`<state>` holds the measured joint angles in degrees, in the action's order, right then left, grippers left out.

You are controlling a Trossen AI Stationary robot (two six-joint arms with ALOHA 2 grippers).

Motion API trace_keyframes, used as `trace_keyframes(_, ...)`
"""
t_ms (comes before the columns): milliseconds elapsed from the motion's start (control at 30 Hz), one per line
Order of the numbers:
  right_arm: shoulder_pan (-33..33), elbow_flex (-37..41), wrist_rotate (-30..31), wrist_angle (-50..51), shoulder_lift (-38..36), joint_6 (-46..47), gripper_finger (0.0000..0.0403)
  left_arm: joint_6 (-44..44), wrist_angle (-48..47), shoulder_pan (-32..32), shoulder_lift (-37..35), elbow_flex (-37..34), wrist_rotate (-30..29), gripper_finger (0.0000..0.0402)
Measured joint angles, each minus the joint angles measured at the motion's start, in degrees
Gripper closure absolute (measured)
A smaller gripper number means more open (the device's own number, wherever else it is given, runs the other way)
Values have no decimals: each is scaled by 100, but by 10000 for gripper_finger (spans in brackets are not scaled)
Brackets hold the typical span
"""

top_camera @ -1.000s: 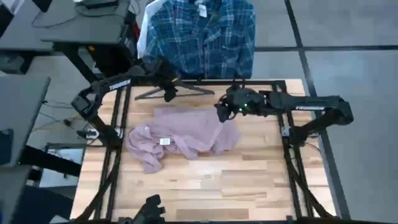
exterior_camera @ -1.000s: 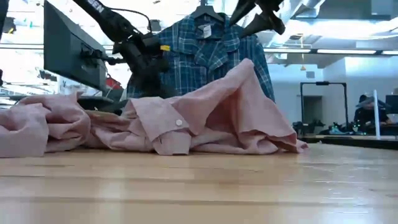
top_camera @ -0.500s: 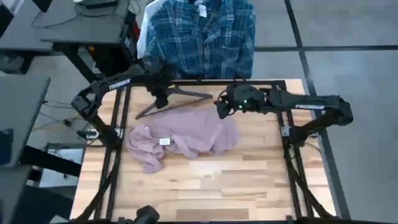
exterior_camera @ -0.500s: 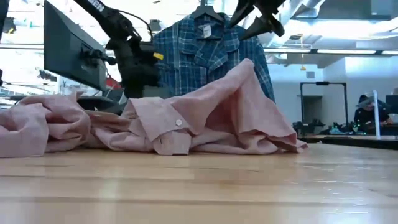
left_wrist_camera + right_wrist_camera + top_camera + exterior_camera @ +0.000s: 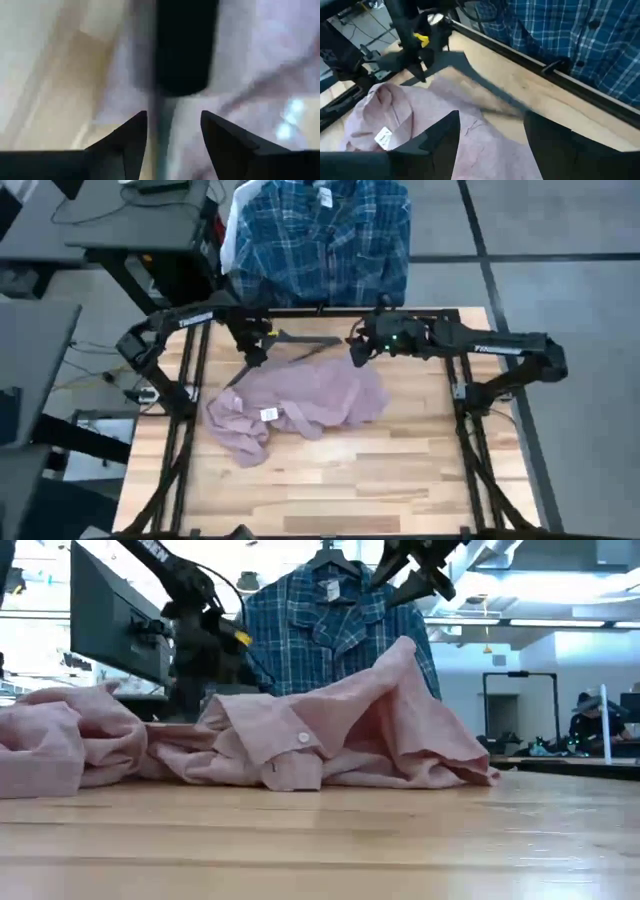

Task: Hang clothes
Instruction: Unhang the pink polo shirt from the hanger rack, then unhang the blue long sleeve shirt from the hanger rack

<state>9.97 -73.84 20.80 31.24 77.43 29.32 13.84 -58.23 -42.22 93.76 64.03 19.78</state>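
Note:
A dusty pink shirt point(image 5: 300, 400) lies crumpled on the wooden table, one fold standing up in a peak point(image 5: 402, 645). My left gripper point(image 5: 256, 352) is at the shirt's far left edge, open around a thin dark hanger point(image 5: 310, 343) that slants over the shirt's far edge. My right gripper point(image 5: 357, 355) is open above the shirt's far right part, fingers spread over the cloth point(image 5: 420, 115) and touching nothing. A blue-and-white plaid shirt point(image 5: 320, 240) hangs beyond the table's far edge, with a sliver of white shirt point(image 5: 232, 220) behind it. My left gripper has the hanger near where its two arms meet point(image 5: 437, 57), between the two fingers, which come from above. A thin grey bar point(image 5: 159, 140) shows between the fingers. One arm of the hanger reaches toward my right gripper point(image 5: 510, 102), the other slants down to the table's left point(image 5: 228, 383).
The table's dark frame rail point(image 5: 330, 310) runs along the far edge under the plaid shirt. A desk with a monitor point(image 5: 110, 620) stands to the left. A person point(image 5: 585, 720) sits far back in the room. Bare wood lies toward the near edge point(image 5: 330, 480).
My left gripper has moved from the far rail toward the near edge and the pink shirt, turning the hanger so that one arm swings down to the shirt's left side. The pink shirt has shifted slightly toward the near edge. My right gripper has stayed almost still.

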Motion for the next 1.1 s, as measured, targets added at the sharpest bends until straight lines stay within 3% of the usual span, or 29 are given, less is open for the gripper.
trace_keyframes(133,38,0,1,18,0,-2,195,374,-677,247,8,-57,292,234)
trace_keyframes(267,34,0,0,274,0,-1,195,312,-1807,269,-15,238,-629,234)
trace_keyframes(533,69,0,1,440,84,-94,195,-272,-953,225,-718,1051,-1272,234)
trace_keyframes(767,170,0,-1,0,95,-375,195,62,-897,194,-1192,2129,-1294,233)
trace_keyframes(933,567,-388,-182,-165,62,-840,195,121,-786,193,-1373,2734,-1237,233)
trace_keyframes(1100,1496,-1115,-711,-180,62,-1502,195,331,-751,196,-1350,3056,-573,233)
